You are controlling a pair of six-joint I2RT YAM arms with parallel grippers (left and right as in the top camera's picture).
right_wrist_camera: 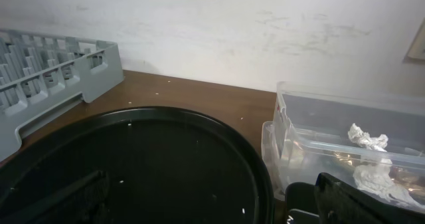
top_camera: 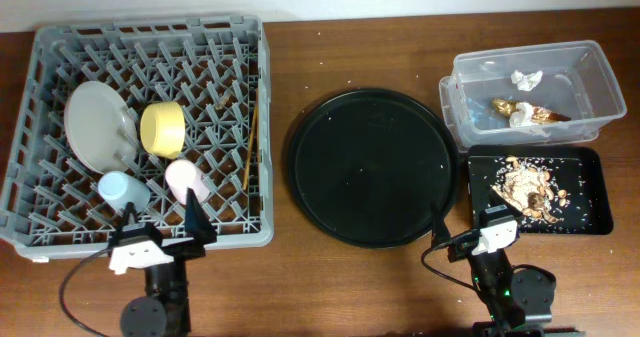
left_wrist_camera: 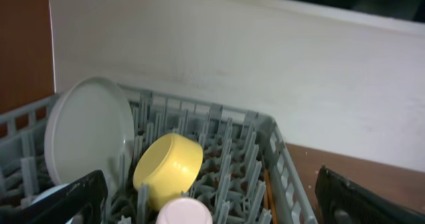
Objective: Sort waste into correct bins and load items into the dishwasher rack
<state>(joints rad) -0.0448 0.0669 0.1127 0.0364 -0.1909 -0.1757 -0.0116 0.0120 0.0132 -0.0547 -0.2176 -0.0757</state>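
Observation:
The grey dishwasher rack [top_camera: 60, 232] holds the pale grey bowl [top_camera: 98, 127] on edge, the yellow bowl [top_camera: 161, 129], the blue cup [top_camera: 122, 189], the pink cup [top_camera: 186, 180] and the chopsticks [top_camera: 250, 142]. The clear tub [top_camera: 590, 62] holds white tissue [top_camera: 525, 78] and the gold-brown wrapper [top_camera: 530, 112]. The shallow black tray [top_camera: 585, 162] holds food scraps [top_camera: 528, 185]. My left gripper [top_camera: 180, 235] is open and empty at the rack's front edge; the left wrist view shows the yellow bowl [left_wrist_camera: 167, 167]. My right gripper [top_camera: 462, 232] is open and empty by the round tray.
A large round black tray [top_camera: 370, 167] lies between the rack and the bins; the right wrist view shows it [right_wrist_camera: 146, 164] with small crumbs. A white wall runs along the table's far edge.

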